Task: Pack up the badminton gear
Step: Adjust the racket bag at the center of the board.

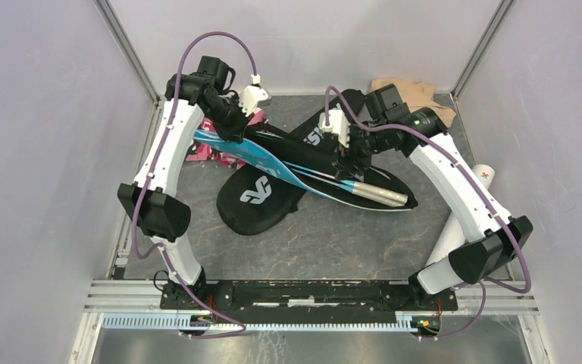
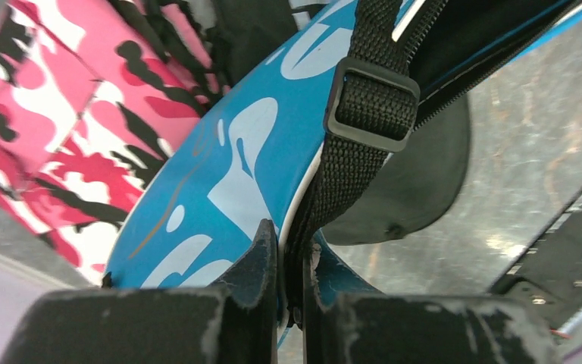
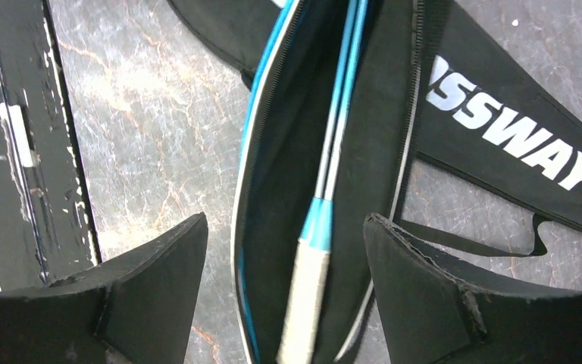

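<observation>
Left gripper (image 2: 291, 254): clamped on blue cover (image 2: 220, 174) edge. Right gripper (image 3: 284, 227): jaws apart, straddling racket handle (image 3: 303, 303) inside the blue cover.

Unzipped blue cover (image 1: 269, 161), rackets (image 1: 379, 196) tucked inside with grips jutting toward 4 o'clock, lies across black cover (image 1: 256, 199) at centre; white tube (image 1: 449, 236) at 3 o'clock.

Lab cell: aluminium frame (image 1: 129, 49), plain walls (image 1: 38, 152)

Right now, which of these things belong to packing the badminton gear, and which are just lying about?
Part of the job: blue cover, racket inside it, black CROSSWAY cover, white tube.
Just lying about: pink camouflage cloth, beige cloth.
</observation>
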